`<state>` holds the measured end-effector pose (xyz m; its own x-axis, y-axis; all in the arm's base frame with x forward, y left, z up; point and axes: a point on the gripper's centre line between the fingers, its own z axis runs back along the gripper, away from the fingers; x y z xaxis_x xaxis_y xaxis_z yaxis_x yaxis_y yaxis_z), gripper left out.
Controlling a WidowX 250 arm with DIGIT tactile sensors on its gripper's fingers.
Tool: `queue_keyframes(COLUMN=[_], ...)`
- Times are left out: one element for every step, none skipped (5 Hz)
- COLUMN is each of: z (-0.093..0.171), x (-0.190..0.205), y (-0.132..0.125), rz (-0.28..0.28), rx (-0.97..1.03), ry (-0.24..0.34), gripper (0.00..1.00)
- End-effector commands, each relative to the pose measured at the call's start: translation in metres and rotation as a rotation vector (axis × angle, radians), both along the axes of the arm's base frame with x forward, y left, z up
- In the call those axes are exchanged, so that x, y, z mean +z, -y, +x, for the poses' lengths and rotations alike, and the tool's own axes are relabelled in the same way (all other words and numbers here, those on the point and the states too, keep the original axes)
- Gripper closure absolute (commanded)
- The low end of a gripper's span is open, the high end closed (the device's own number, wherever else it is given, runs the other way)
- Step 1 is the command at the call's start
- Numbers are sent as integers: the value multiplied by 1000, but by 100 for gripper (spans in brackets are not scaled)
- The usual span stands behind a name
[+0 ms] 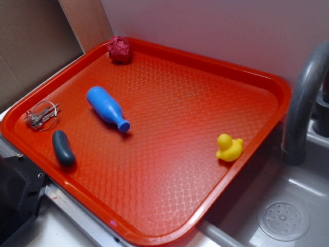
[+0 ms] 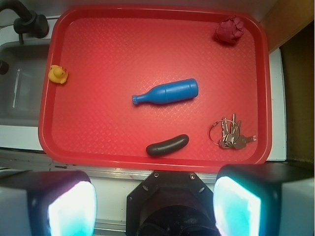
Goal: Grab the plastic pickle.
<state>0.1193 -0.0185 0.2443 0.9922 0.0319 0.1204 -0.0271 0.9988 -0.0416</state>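
- A red tray (image 1: 169,128) with a diamond-patterned floor is lying as the surface over the edge of a grey sink (image 1: 288,206), with a dark curved faucet (image 1: 303,98) rising at the tray's 3 o'clock side in the exterior view.
- A pale wall is running behind the tray, and a brown cardboard panel (image 1: 31,46) is standing toward 10 o'clock.
- A round drain (image 1: 283,220) is showing in the sink basin at 5 o'clock.
- In the wrist view, the plastic pickle (image 2: 167,145) is lying flat on the tray close to its near rim, slightly curved, its long axis running roughly 8 to 2 o'clock.
- The blue bottle (image 2: 166,92) is lying on its side at 12 o'clock from the pickle, apart from it, with its neck pointing toward 9 o'clock.
- A key ring (image 2: 231,133) is resting near the pickle at its 3 o'clock.
- A yellow duck (image 2: 58,74) is sitting by the tray's 9 o'clock rim, and a crumpled red ball (image 2: 229,30) is sitting in the 1 o'clock corner.
- The fingers (image 2: 152,201) are hanging spread wide apart at the bottom of the wrist view, gripping nothing.
- The pickle is sitting at 12 o'clock from the fingers, above the gap between them, well apart from both glowing pads (image 2: 71,209).
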Motion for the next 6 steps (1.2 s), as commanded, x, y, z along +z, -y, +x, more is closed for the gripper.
queue_keyframes(z=[0,23,30,23,15,15], x=[0,-50,-103,-140,-167,-186], y=[0,-8,-18,-19,-20,-16], rz=[0,133,71,-73,-155,-178], rx=[0,247,488,653,684,643], ry=[0,-50,-195,-270,-298,-282], gripper=[0,0,0,0,0,0])
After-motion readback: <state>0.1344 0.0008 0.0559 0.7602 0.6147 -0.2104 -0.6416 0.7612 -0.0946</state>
